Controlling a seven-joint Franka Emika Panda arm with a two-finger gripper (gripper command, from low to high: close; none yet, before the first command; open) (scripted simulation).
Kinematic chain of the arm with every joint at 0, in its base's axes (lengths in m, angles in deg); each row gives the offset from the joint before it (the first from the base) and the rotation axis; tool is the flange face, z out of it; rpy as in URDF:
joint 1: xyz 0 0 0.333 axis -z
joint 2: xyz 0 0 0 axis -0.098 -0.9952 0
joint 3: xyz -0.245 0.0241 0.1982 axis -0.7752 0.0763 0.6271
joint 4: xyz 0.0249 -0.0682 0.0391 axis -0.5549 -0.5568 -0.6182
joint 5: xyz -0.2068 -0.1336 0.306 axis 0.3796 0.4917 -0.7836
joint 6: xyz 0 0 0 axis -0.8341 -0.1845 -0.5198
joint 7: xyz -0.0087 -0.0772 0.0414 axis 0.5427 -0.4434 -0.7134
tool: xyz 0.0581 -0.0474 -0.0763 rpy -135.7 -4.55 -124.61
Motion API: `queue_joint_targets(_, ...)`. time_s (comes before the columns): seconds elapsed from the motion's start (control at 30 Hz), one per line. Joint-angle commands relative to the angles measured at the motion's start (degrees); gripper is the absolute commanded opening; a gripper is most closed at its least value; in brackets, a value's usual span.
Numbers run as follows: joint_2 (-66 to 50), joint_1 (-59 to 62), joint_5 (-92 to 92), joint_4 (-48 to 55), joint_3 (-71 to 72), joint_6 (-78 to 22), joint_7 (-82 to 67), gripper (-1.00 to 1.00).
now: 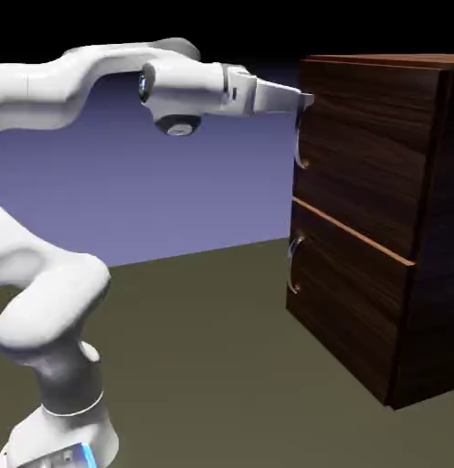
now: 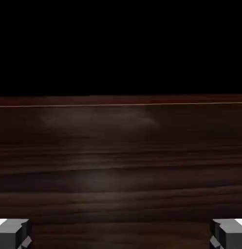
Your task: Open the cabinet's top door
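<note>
The cabinet (image 1: 433, 274) is a tall dark wood box at the exterior view's right. Its top door (image 1: 372, 155) is the upper front panel, with a small curved metal handle (image 1: 301, 146) near its left edge. My gripper (image 1: 306, 100) reaches level from the left, and its tips are at the door's face just above the handle's upper end. Whether they touch it I cannot tell. In the hand view dark wood grain of the top door (image 2: 121, 160) fills the lower part. The gripper (image 2: 121, 234) is open, its grey fingertips (image 2: 13, 233) far apart with nothing between them. The handle is hidden there.
Below the top door sits the lower panel (image 1: 353, 302) with its own curved handle (image 1: 294, 267), divided off by an orange trim line. The white arm arches from the lower left across the olive floor (image 1: 212, 347).
</note>
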Motion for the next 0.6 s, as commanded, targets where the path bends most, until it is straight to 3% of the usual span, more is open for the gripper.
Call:
queue_joint_targets(0.0, 0.39, 0.97, -2.50, 0.73, 1.12, 0.11, -1.62, 0.00)
queue_joint_targets(0.57, 7.10, 17.50, -44.86, 13.07, 20.20, 2.03, -29.12, 0.00)
